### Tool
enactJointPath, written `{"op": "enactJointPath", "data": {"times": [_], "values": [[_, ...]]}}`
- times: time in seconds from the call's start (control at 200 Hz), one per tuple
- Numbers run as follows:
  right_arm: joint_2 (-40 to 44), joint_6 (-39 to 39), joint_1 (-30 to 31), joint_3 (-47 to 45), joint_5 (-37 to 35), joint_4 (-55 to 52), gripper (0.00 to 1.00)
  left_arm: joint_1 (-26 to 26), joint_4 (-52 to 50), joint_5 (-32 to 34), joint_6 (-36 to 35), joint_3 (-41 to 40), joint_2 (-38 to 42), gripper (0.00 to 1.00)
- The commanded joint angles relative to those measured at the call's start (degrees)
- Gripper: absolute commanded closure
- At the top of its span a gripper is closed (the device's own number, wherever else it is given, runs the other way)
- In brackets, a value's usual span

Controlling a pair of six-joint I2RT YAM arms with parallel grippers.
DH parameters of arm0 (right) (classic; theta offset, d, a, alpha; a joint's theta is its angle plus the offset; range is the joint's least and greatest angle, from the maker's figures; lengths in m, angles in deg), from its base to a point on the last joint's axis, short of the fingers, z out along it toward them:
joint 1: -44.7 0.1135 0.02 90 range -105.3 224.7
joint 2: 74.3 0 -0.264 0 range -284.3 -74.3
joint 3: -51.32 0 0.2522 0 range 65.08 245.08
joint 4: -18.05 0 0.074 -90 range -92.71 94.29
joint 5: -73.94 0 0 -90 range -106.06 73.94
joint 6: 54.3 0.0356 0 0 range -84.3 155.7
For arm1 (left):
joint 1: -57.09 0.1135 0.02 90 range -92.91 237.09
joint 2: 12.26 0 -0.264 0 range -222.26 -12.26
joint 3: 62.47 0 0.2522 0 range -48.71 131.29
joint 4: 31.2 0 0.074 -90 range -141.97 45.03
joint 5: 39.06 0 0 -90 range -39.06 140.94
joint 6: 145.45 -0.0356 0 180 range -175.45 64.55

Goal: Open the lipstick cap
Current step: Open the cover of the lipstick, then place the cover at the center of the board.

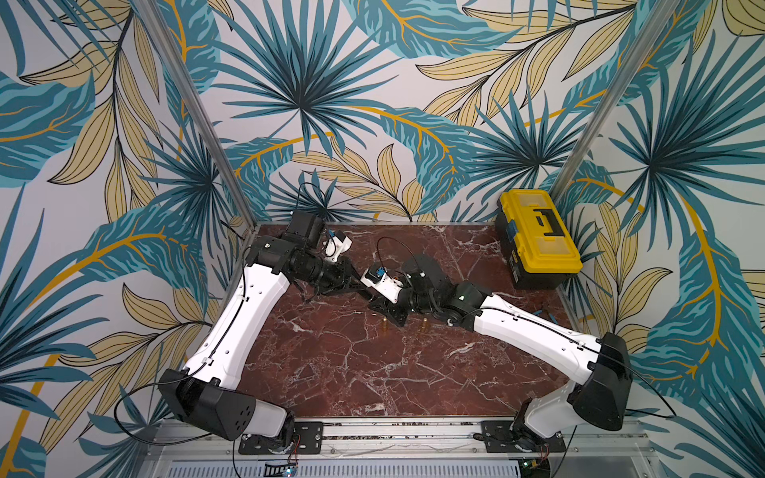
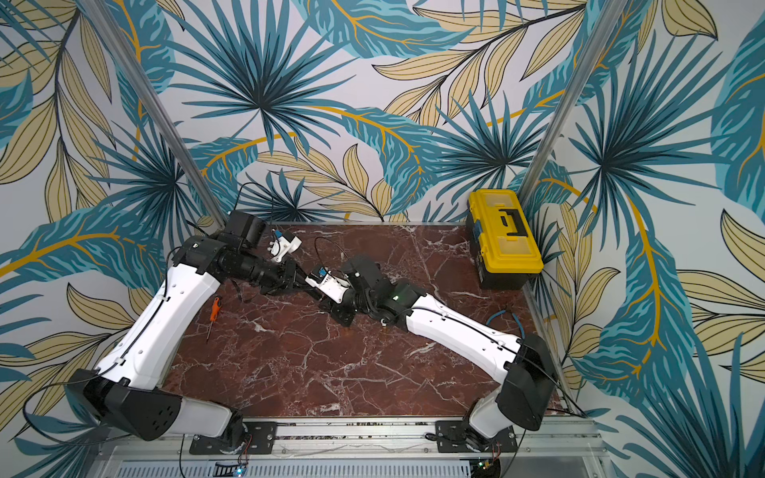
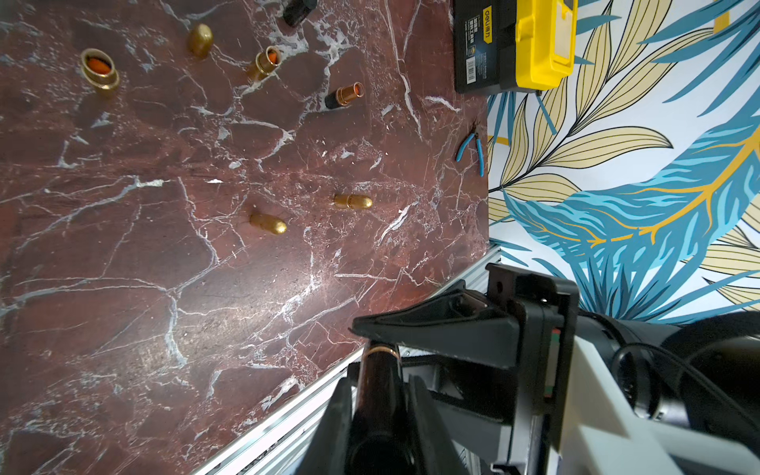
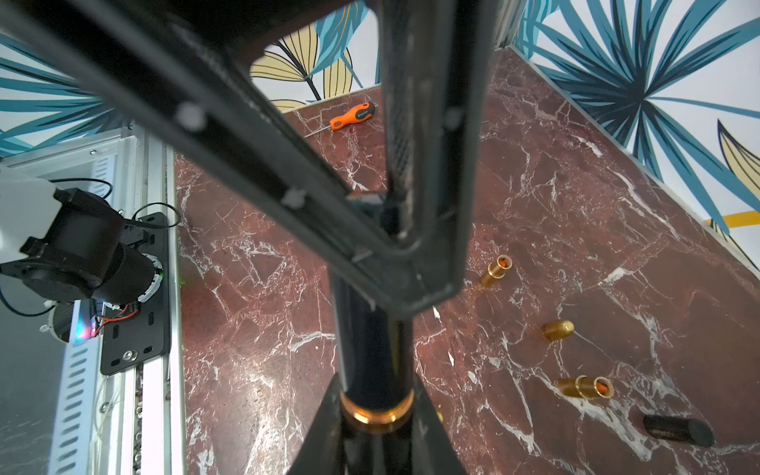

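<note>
right wrist view: the lipstick point(image 4: 372, 341), a black tube with a gold ring, is held off the table point(image 4: 575, 185) by both grippers at once. the right gripper point(image 4: 375, 397) is clamped on the ringed end, one finger on each side. the left gripper point(image 4: 392, 246) is closed on the other end of the same tube. in the left wrist view the lipstick point(image 3: 376, 382) lies between the left fingers point(image 3: 333, 423), and a right finger point(image 3: 436, 333) crosses just beside its gold ring. whether it has come open i cannot tell. in both top views the two arms meet above the middle of the table, and the lipstick is hidden beneath them. one gold tube point(image 1: 384, 327) and a second gold tube point(image 1: 423, 325) stand on the table just toward the near edge from that meeting point. a toolbox point(image 1: 538, 236) sits at the far right corner, a screwdriver point(image 2: 214, 308) lies by the left edge, and pliers point(image 3: 479, 158) lie by the right edge.
</note>
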Motion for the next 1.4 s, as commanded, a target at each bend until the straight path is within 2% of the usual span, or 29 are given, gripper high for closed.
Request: {"op": "enactJointPath", "data": {"times": [0.0, 0.18, 0.351, 0.426, 0.536, 0.611, 0.736, 1.052, 1.222, 1.392], "values": [[2.69, 0.89, -0.79, -2.46, -2.36, -1.81, 0.96, 3.27, -2.19, 2.73, -1.74, 1.91, -0.26, 0.94], [2.59, 0.04, -0.73, -4.21, -5.37, -4.17, 0.97, 6.27, -2.15, 2.78, -2.46, 5.88, -0.56, 0.94], [4.13, -0.93, -0.75, -6.3, -8.83, -4.69, 0.97, 7.22, -2.32, 3.48, -2.6, 4.74, 1.31, 0.93], [4.6, -0.88, -0.77, -6.51, -9.68, -4.82, 0.97, 7.19, -2.98, 9.44, -3.0, 2.98, 2.04, 0.93], [5.32, 0.5, -0.78, -6.24, -8.1, -3.38, 0.97, 7.03, -2.87, 21.84, -3.35, -2.75, 1.88, 0.93], [5.8, 1.8, -0.78, -5.64, -6.78, -2.07, 0.97, 6.96, -2.78, 26.56, -2.84, -6.38, 0.17, 0.93], [6.0, 2.97, -0.8, -3.88, -5.03, -0.96, 0.97, 2.58, 0.11, 34.95, -0.95, -10.52, -2.96, 0.93], [5.28, 1.73, -0.72, -0.65, -5.61, -3.47, 0.96, -1.8, 14.79, 39.56, 3.8, -21.53, -6.99, 0.94], [5.43, 1.96, -0.8, -1.22, -6.05, -3.65, 0.96, -2.47, 21.02, 41.77, 4.55, -26.62, -6.84, 0.94], [4.99, 2.43, -0.78, -1.19, -6.01, -3.66, 0.96, -2.56, 24.84, 40.47, 3.59, -29.06, -8.33, 0.93]]}}
